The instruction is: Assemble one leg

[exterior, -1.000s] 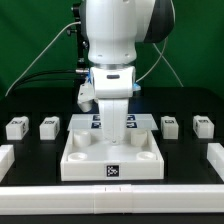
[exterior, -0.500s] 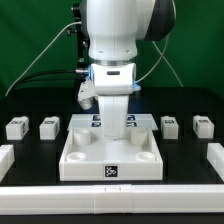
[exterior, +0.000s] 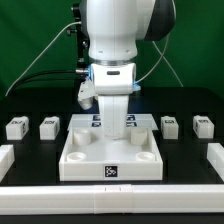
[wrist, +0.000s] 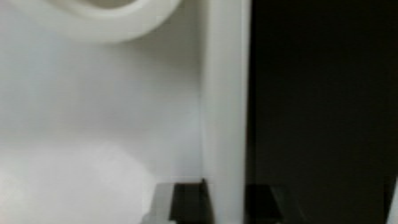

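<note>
Four legs, small white blocks with tags, stand in a row on the black table: two at the exterior view's left (exterior: pixel 15 127) (exterior: pixel 48 126) and two at its right (exterior: pixel 170 125) (exterior: pixel 203 125). The large white square tray-like piece (exterior: pixel 88 160) lies in the middle, with a tag on its front wall. My gripper (exterior: pixel 115 137) points straight down at the tray's back part. In the wrist view the gripper (wrist: pixel 228 206) has one dark finger on each side of the tray's upright rim (wrist: pixel 226 100), shut against it. No leg is held.
The marker board (exterior: pixel 93 121) lies just behind the tray, partly hidden by my hand. White bars lie at the front left (exterior: pixel 6 156) and front right (exterior: pixel 215 155). A long white rail (exterior: pixel 112 197) runs along the table's front edge.
</note>
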`<state>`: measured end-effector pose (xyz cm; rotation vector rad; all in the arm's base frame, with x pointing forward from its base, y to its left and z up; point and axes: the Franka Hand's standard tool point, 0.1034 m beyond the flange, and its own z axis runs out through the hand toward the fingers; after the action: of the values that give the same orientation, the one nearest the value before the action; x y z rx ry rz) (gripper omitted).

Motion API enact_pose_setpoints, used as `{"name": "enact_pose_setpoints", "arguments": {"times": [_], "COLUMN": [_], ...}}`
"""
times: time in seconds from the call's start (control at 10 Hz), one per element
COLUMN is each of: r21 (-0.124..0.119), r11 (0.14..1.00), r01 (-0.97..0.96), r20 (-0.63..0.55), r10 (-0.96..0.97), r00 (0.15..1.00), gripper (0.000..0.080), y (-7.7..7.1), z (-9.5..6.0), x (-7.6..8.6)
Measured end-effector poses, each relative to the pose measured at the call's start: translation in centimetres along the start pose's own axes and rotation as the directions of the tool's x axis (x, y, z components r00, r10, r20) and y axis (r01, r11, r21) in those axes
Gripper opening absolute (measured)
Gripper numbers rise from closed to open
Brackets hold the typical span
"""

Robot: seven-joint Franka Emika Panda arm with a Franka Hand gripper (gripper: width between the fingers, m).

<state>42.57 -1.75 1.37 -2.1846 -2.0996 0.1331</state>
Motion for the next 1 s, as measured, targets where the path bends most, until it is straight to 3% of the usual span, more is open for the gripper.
{"name": "enact_pose_setpoints", "arguments": {"times": [0.4,1.0], "r21": [-0.016,-0.042], "r11": [1.000,0.999], "r01": [0.016,-0.016], "r20": [-0.003,-0.023], "r10": [-0.016,0.015], "r00": [1.000,1.000], "gripper": [0.0071,0.0071], "y": [1.6,4.9], "z": [-0.2,-0.3], "x": [1.1,5.6]}}
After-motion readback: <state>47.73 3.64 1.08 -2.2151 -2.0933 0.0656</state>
